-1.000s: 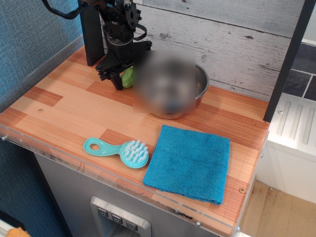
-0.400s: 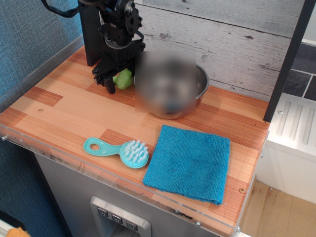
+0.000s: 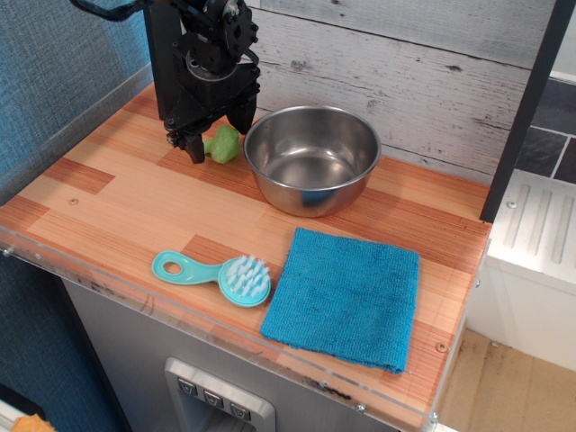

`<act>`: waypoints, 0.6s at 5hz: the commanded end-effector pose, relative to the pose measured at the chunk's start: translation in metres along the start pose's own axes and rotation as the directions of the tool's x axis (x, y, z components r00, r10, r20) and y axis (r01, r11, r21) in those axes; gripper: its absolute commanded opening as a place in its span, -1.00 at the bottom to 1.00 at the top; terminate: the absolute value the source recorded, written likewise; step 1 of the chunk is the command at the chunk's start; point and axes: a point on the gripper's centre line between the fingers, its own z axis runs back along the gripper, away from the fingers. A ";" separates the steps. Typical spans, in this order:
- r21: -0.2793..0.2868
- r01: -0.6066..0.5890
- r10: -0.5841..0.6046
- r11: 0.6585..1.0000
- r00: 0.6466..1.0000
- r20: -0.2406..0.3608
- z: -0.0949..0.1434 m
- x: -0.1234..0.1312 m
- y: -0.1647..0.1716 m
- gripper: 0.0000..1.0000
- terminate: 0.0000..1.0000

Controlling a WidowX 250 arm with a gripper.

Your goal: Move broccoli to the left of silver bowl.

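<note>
One risk: broccoli sits on the counter upper left, just beside the silver bowl, jaws wide around it; lifting crookedly could nudge it.

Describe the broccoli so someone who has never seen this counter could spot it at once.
Find the silver bowl, the largest round thing on the wooden counter. Just left of its rim, under the black gripper, lies the broccoli. It is the only small, lumpy, light-green thing; the brush nearer the front is teal.
</note>
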 end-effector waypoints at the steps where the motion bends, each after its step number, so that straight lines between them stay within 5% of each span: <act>1: -0.135 -0.045 0.056 0.990 0.995 0.082 0.066 0.023 -0.001 1.00 -1.00; 3: -0.233 -0.072 0.072 0.970 0.997 -0.009 0.106 0.026 0.005 1.00 -1.00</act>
